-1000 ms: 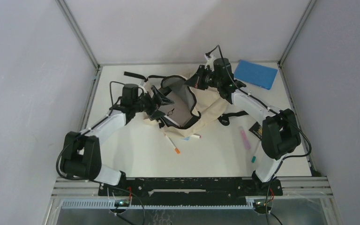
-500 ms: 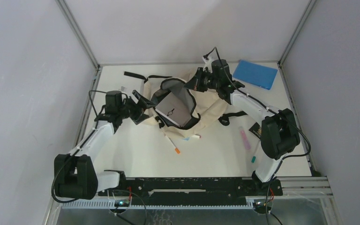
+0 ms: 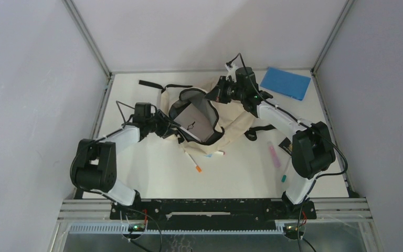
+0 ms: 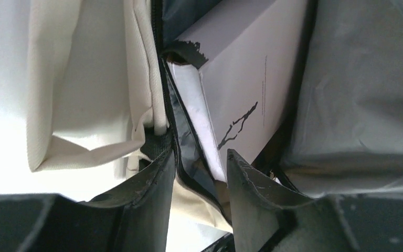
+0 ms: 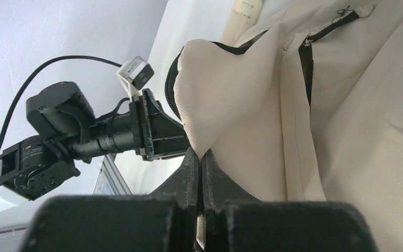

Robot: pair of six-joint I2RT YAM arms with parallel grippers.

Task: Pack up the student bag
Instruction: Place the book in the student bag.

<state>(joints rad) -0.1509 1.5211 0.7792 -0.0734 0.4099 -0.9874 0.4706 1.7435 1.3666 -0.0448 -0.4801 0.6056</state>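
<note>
The student bag (image 3: 230, 119), cream with black zipper trim, lies mid-table with its mouth held wide. A white book (image 3: 191, 123) stands slanted inside it. My right gripper (image 3: 210, 96) is at the bag's far rim, shut on a pinch of cream fabric (image 5: 225, 100) and holding it up. My left gripper (image 3: 170, 128) is at the near-left rim. In the left wrist view my left gripper (image 4: 199, 153) has its jaws apart astride the black zipper edge (image 4: 168, 110), with a gap still showing beside it. The book (image 4: 252, 68) fills the view just beyond.
A flat blue notebook (image 3: 286, 83) lies at the back right. An orange-tipped pen (image 3: 193, 163) lies in front of the bag, a pink one (image 3: 273, 154) and a teal one (image 3: 284, 177) to the right. Black straps (image 3: 152, 85) trail at the back left.
My left gripper drew back from the bag's mouth to the left, then came in to the near-left rim, and its jaws narrowed. The right gripper kept its hold in place.
</note>
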